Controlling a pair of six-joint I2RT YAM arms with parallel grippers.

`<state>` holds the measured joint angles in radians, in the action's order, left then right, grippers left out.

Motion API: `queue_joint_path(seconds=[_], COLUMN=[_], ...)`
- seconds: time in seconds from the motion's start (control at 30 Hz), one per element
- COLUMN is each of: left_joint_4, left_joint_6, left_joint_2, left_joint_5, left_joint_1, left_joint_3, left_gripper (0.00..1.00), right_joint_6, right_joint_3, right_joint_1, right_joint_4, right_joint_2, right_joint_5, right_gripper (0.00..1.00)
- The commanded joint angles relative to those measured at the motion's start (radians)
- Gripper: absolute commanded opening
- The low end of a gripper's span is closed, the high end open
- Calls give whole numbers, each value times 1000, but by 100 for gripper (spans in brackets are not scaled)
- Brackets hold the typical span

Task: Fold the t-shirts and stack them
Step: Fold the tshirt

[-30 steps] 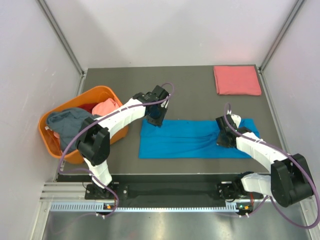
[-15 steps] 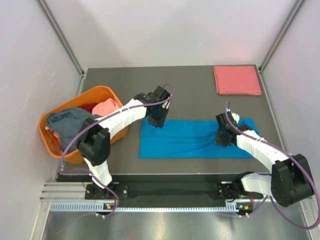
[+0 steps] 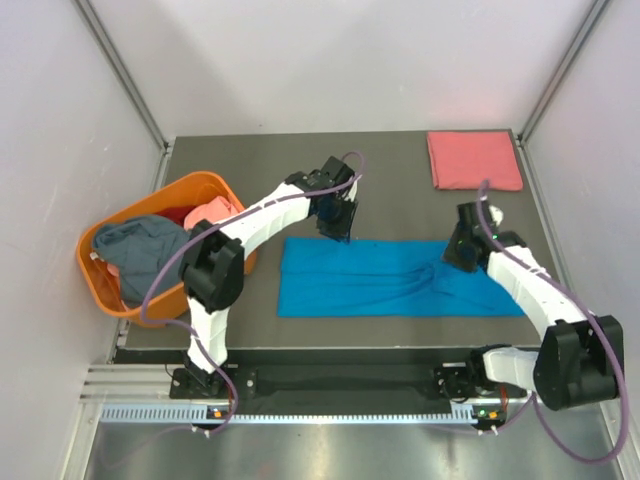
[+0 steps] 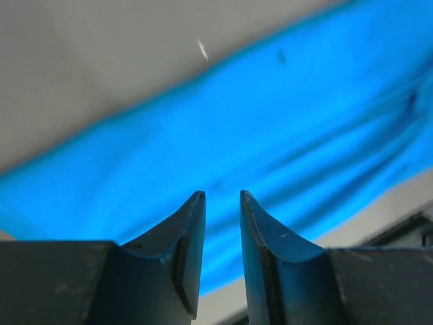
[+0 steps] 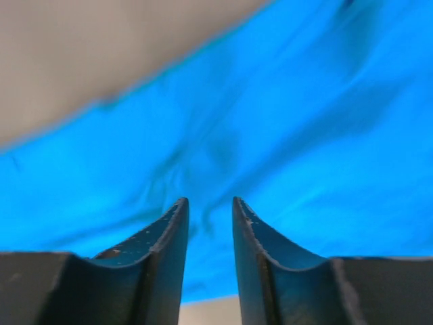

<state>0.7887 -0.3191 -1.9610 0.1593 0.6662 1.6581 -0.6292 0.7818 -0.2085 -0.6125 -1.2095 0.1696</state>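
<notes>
Across the table [image 3: 400, 160] the blue t-shirt [image 3: 380, 285] is lying as a long flat band, likely ready for crosswise folds. A folded salmon-pink t-shirt [image 3: 475, 160] is waiting far right, starting the stack. The left gripper [image 3: 338, 228] and right gripper [image 3: 458, 255] are hovering over the band's far edge, jaws narrowly parted and empty.

The blue t-shirt [image 3: 370, 285] lies spread — the pink t-shirt [image 3: 475, 160] folded far right.

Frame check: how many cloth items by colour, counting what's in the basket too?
Bright blue t-shirt: 1, laid out flat
Salmon-pink: 2, the folded pink t-shirt far right and a pink bundle in the orange basket
Grey-blue bundle: 1, in the basket
Total: 4; a dark red scrap in the basket is too hidden to count
</notes>
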Motion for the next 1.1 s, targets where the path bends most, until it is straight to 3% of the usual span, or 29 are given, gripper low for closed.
queue_joint_path(seconds=[0.0, 0.13, 0.33, 0.63, 1.07], left_joint_4=[17, 105, 171, 215, 214], left_joint_6=[11, 55, 132, 158, 160], left_joint_2=[-77, -147, -185, -222, -220], left_joint_5=[-44, -70, -132, -254, -165], left_joint_1=[-46, -126, -211, -270, -286], left_joint_3=[129, 232, 223, 180, 118], left_gripper=[33, 34, 38, 41, 39], right_joint_6=[129, 227, 295, 341, 404], right_joint_3=[85, 204, 329, 396, 384], right_joint_1=[150, 337, 487, 609, 664], right_joint_4=[60, 82, 51, 46, 92], right_joint_2=[-30, -131, -231, -335, -390], right_joint_5=[-59, -163, -203, -219, -252], right_gripper=[34, 34, 36, 39, 44])
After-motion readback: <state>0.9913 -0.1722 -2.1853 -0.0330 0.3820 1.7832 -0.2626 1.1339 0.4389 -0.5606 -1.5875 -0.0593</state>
